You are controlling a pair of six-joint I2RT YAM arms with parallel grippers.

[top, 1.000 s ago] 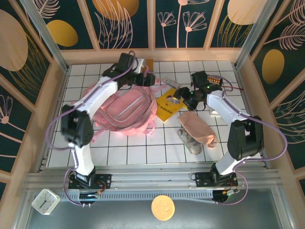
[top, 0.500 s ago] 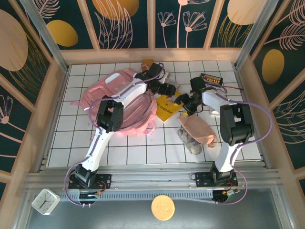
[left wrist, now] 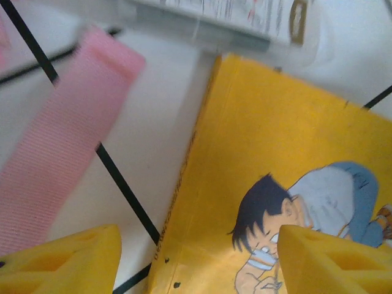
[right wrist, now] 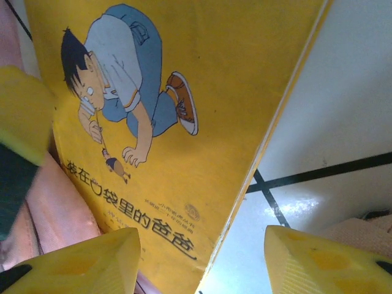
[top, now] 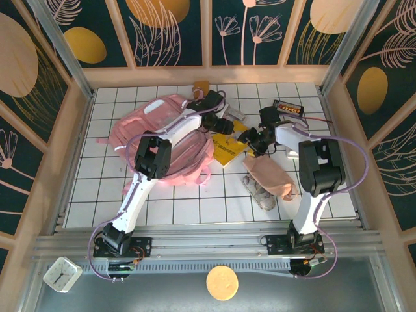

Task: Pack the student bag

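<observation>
On table, left of centre, student bag lies slumped. Just beside its right side: yellow book. Over book, left gripper and right gripper part-open, empty, straddling opposite edges. Best: pinch edges squarely, lift level.

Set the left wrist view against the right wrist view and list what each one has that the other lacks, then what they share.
Left wrist's own: a pink strap lying on the white gridded table and a printed clear packet beyond the yellow book. Right wrist's own: the book's printed title, the cartoon boy's orange shoe and pink fabric beside the book. Shared: the book, the boy's face on its cover, and the table.
</observation>
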